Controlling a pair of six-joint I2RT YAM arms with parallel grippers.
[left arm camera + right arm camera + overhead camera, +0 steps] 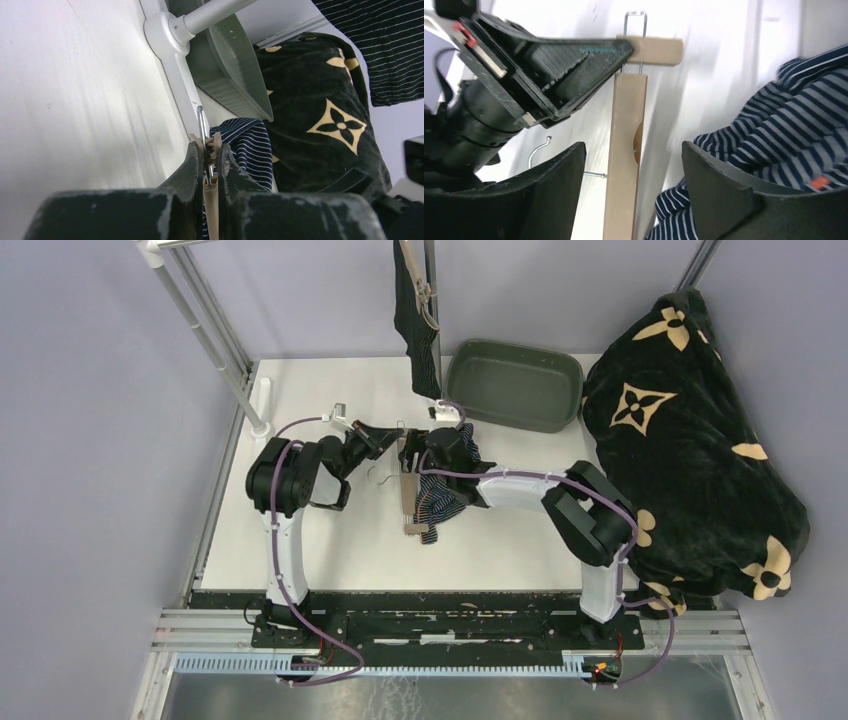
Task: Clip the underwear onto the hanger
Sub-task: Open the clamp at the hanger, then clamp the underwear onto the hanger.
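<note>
Left end effector (210, 165) fills the foreground of its wrist view, fingers pinched narrow onto the tan clip (212, 146) at the end of the wooden hanger (626, 125); grip is on the clip itself, wire loop sticking out beyond it. Right end effector (634, 150) stands wide, one finger on either side of the hanger bar, touching neither side, holding nothing. Hanger is held up just above the centre of the white surface (300, 520), long axis running 12 to 6 o'clock in the overhead view. Navy striped underwear (764, 125) is bunched on the surface just beside the bar at its 3 o'clock side, partly under the right wrist; cannot tell whether any fabric sits in a clip. Black pinstriped underwear (415, 320) hangs off the surface at 12 o'clock, from a second hanger (425, 290). Grey tub (515, 385) sits at 1 o'clock. Black blanket (690, 440) with tan flower motifs is heaped at 3 o'clock, over the surface edge.
</note>
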